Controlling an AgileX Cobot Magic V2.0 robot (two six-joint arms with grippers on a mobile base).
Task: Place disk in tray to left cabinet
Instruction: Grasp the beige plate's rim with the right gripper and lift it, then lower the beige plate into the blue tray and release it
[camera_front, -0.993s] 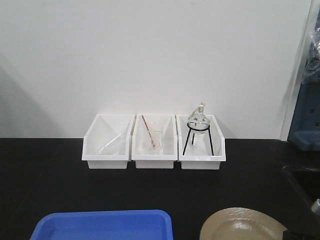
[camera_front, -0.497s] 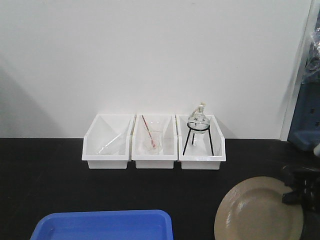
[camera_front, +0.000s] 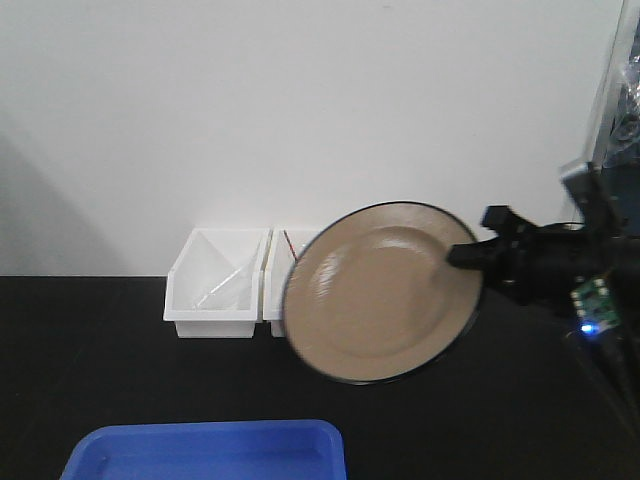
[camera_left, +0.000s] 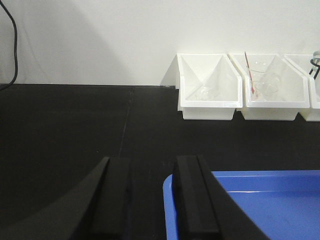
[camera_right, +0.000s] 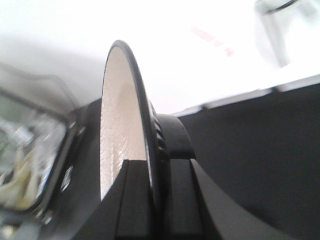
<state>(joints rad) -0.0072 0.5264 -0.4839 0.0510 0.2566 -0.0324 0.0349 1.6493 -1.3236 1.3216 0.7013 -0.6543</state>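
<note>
The right claw is clamped on the right rim of the disk, holding it tilted nearly upright above the bench, in front of the white bins. The left claw hangs parted and empty, well above the bench and clear of the tray.

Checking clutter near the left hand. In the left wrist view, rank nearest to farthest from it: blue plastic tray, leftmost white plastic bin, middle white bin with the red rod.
1. Blue plastic tray, below and to the right of the left hand.
2. Leftmost white plastic bin, farther back, to the right.
3. Middle white plastic bin with the red rod, same row, farther right.
</note>
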